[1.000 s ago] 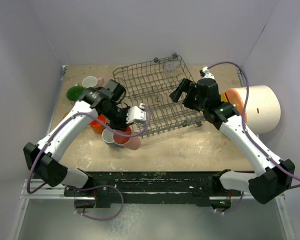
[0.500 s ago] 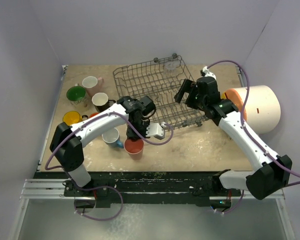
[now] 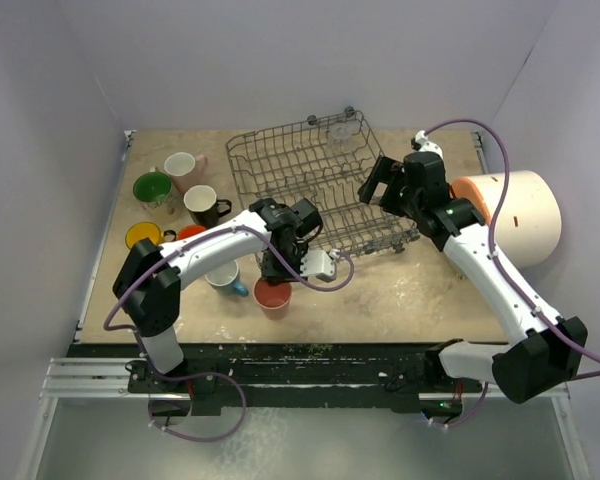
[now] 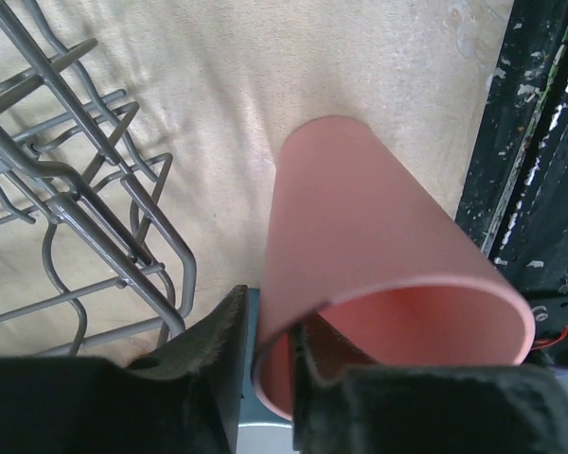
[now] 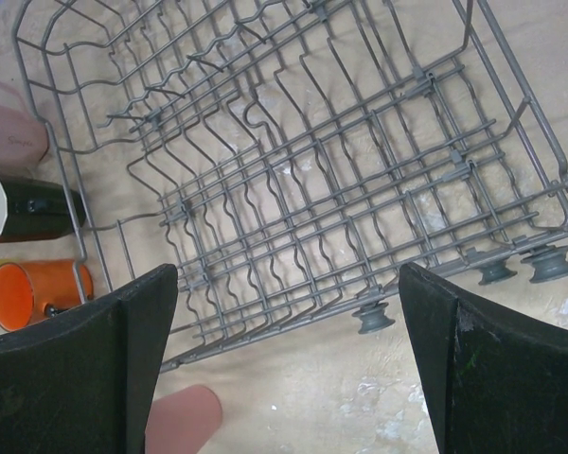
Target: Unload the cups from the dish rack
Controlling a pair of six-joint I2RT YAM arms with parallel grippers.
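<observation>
**Tumbler at the desk, glass in the rack**

From above, the left pincer (image 3: pixel 279 272) releases the pink tumbler (image 3: pixel 272 296) mouth-up at the desk (image 3: pixel 430 290), just beside the dish rack (image 3: pixel 310 190), where a clear glass (image 3: pixel 340 130) sits; left wrist: fingers parted either side of the tumbler's rim; right wrist: the right pincer (image 5: pixel 284 364) gapes apart above the rack.

Our left arm (image 3: pixel 202 249) folds toward 3 o'clock, left gripper (image 4: pixel 273 364) releasing the pink tumbler (image 4: pixel 379 255); our right arm (image 3: pixel 490 270) reaches toward 11 o'clock, right gripper (image 5: pixel 284 350) spread wide.
</observation>
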